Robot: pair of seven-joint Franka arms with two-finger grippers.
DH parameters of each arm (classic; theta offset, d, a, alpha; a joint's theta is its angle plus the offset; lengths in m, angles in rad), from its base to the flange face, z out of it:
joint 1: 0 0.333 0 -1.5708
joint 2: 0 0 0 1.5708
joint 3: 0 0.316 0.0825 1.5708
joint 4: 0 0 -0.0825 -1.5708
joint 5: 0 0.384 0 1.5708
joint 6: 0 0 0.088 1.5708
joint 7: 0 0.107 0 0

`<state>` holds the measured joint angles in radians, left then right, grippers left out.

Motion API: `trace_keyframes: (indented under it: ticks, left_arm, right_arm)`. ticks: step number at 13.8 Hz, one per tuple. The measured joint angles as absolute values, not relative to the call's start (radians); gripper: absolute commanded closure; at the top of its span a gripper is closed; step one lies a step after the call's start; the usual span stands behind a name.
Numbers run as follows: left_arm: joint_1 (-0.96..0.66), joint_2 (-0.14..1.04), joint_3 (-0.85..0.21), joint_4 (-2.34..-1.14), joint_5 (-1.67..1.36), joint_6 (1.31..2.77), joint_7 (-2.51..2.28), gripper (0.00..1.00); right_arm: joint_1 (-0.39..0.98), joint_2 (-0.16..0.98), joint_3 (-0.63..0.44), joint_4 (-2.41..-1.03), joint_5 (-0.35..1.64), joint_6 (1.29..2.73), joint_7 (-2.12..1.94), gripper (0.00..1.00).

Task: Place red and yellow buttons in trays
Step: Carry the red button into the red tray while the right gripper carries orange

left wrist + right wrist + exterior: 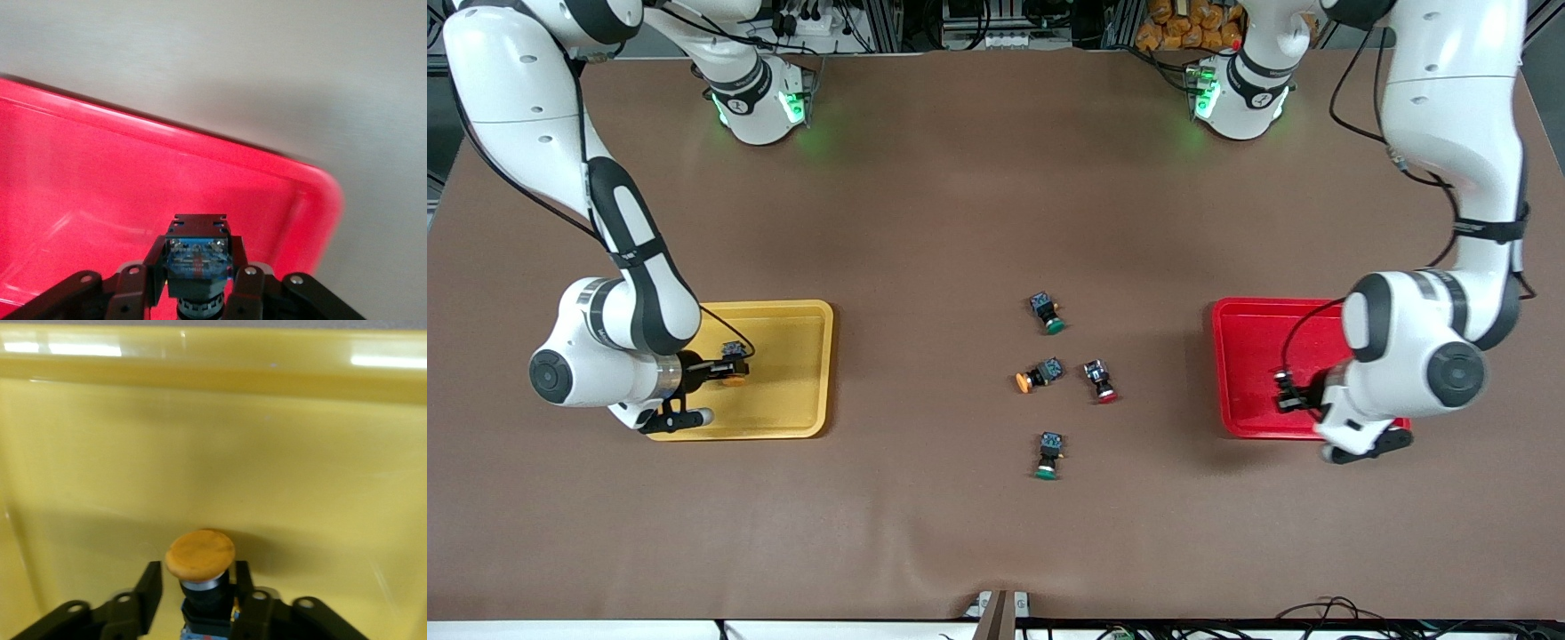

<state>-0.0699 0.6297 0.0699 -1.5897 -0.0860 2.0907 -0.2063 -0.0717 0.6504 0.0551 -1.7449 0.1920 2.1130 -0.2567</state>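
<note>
My right gripper (pixel 727 368) is low in the yellow tray (pixel 793 373). An orange-yellow button (pixel 735 375) stands between its fingers with a small gap on each side, cap (pixel 200 555) toward the tray wall (pixel 267 447). My left gripper (pixel 1286 391) is over the red tray (pixel 1245 351), shut on a button by its blue-grey block (pixel 197 257); that cap is hidden. The red tray's floor (pixel 100 180) lies under it. On the mat between the trays lie an orange-yellow button (pixel 1035 376) and a red button (pixel 1101 380).
Two green-capped switches lie on the mat. One (pixel 1048 315) is farther from the front camera than the loose pair. The other (pixel 1048 455) is nearer. The brown mat (pixel 925 222) covers the table between the trays.
</note>
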Motion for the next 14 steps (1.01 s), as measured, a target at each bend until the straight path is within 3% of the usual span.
trace_keyframes:
  ticks: [4,6,7,10,14]
  left_arm:
    - [0.013,0.661,0.069,-1.597,-0.086,2.100,-0.080,0.54]
    - [0.022,0.672,0.069,-1.597,-0.086,2.113,-0.051,0.14]
    - [0.022,0.674,0.068,-1.596,-0.086,2.117,-0.047,0.00]
    - [0.020,0.674,0.060,-1.595,-0.086,2.123,-0.045,0.00]
    - [-0.012,0.673,0.041,-1.584,-0.086,2.132,-0.117,0.00]
  right_arm:
    - [-0.072,0.643,0.061,-1.744,0.200,2.110,-0.260,0.00]
    - [-0.068,0.633,0.067,-1.727,0.230,2.066,-0.241,0.00]
    - [-0.063,0.630,0.070,-1.705,0.258,2.025,-0.213,0.00]
    - [-0.002,0.623,0.079,-1.595,0.325,1.926,-0.007,0.00]
    - [0.140,0.622,0.083,-1.494,0.335,1.908,0.319,0.00]
